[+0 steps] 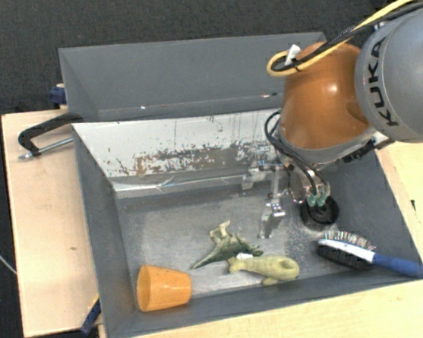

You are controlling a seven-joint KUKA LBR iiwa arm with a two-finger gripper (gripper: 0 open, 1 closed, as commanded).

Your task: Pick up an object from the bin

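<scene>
My gripper (293, 206) hangs over the right middle of the bin floor, below the arm's orange cover. It is open, and nothing sits between its fingers. The left fingertip (270, 222) ends just above and to the right of a dark green toy dinosaur (223, 249). By the right finger lies a small black round thing (318, 211). A pale yellow-green toy animal (269, 267) lies in front of the dinosaur, touching it. To the right rests a brush (356, 252) with a black head, white bristles and a blue handle.
An orange cup (162, 287) lies on its side in the front left corner. The bin's sloping walls close in on all sides, and the arm reaches in over the right wall.
</scene>
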